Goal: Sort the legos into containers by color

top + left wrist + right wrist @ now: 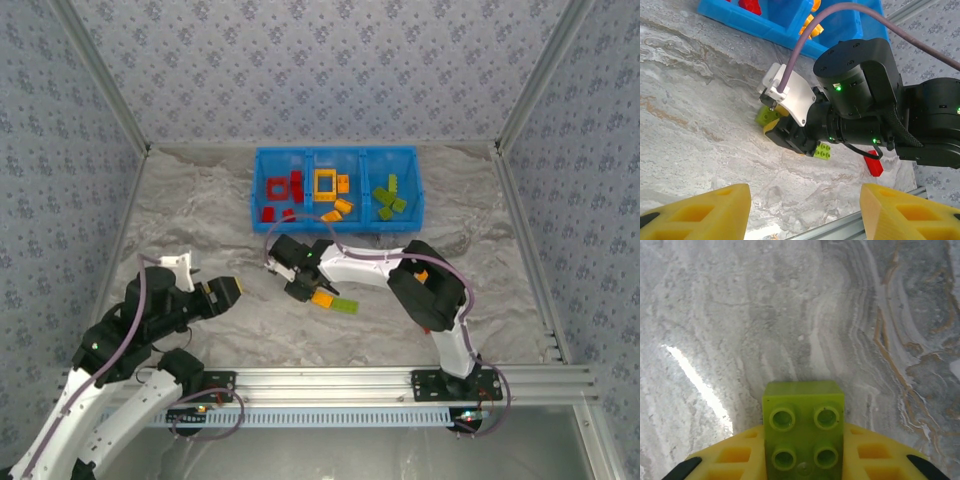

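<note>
top external: blue tray (258, 190) with color-grouped legos (384, 196)

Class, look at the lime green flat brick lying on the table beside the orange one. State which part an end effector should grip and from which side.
Probably best: grip the lime green flat brick across its two long edges, descending from above. It lies flat, so those edges offer opposing faces, and the orange brick crowds one short end.
</note>
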Robot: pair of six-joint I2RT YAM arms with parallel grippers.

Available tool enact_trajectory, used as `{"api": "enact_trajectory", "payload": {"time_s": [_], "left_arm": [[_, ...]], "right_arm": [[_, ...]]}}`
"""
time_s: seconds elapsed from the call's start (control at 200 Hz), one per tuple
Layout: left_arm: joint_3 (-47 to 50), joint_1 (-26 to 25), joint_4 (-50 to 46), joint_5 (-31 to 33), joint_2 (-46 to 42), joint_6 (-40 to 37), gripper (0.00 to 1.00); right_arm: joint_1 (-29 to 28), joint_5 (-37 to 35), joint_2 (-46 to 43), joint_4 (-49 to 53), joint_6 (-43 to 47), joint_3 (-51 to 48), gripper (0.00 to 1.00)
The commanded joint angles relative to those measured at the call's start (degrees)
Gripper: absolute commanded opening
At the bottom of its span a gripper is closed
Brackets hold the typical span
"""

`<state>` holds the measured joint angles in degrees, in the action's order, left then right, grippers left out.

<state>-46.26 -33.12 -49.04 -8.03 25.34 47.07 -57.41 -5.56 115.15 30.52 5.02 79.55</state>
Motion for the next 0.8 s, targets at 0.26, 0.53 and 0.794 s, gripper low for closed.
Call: {"api": "enact_trajectory", "payload": {"time_s": [0.26,0.53,0.794], "left_arm": [[-8.7,-5.0,9.5,0.6,15.1,-0.5,0.59],[-17.7,-25.2,21.9,15.1,38.3,-5.8,0.57],[-28.2,-31.8,29.1,25.2,59.1,-10.7,0.56]], "right_arm": [[8.1,-3.2,-21.3,0.3,-7.6,-5.5,0.22],[29.2,3.8,-34.4,-4.4,-14.2,-14.9,0.25],[43.6,18.7,-18.6,-7.6,-15.0,-4.0,0.25]]}}
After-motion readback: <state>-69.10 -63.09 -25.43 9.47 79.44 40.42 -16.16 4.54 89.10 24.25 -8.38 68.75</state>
